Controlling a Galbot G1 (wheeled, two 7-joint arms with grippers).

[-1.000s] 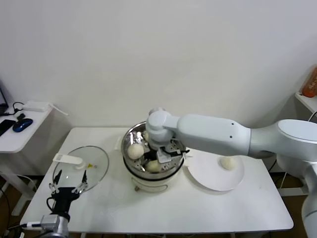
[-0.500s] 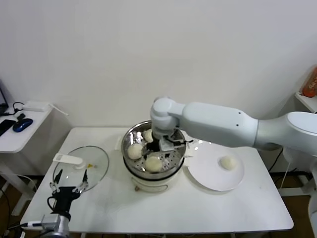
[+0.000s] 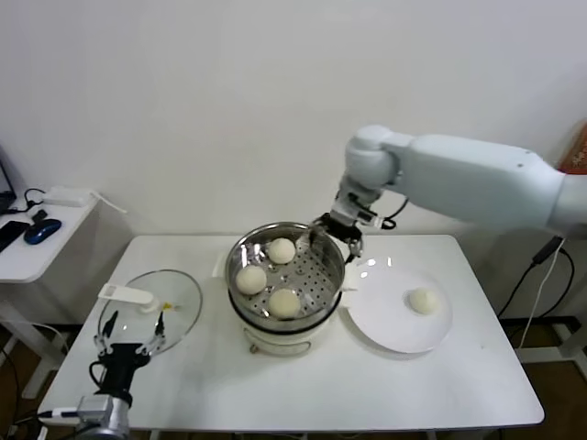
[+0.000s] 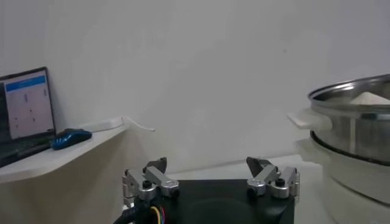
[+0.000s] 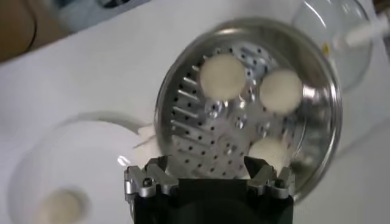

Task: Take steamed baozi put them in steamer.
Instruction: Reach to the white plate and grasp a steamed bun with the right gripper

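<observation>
Plain white wall point(image 3: 183, 101) fills the upper half of the head view, evenly lit, no windows. White rectangular table point(image 3: 303, 385) sits centre-bottom, its legs just visible below the near edge. Far left: white side desk point(image 3: 37, 246) with a blue mouse point(image 3: 41, 231), a white power strip point(image 3: 69, 195) and dark cabling. Left wrist view shows a lit laptop screen point(image 4: 24, 106) at its left edge. Right edge: white shelf point(image 3: 569, 188) holding an orange container point(image 3: 576, 154).

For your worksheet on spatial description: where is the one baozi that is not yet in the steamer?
In the head view, the last baozi lies alone on the white plate, on the robot's right, just beside the steamer.
</observation>
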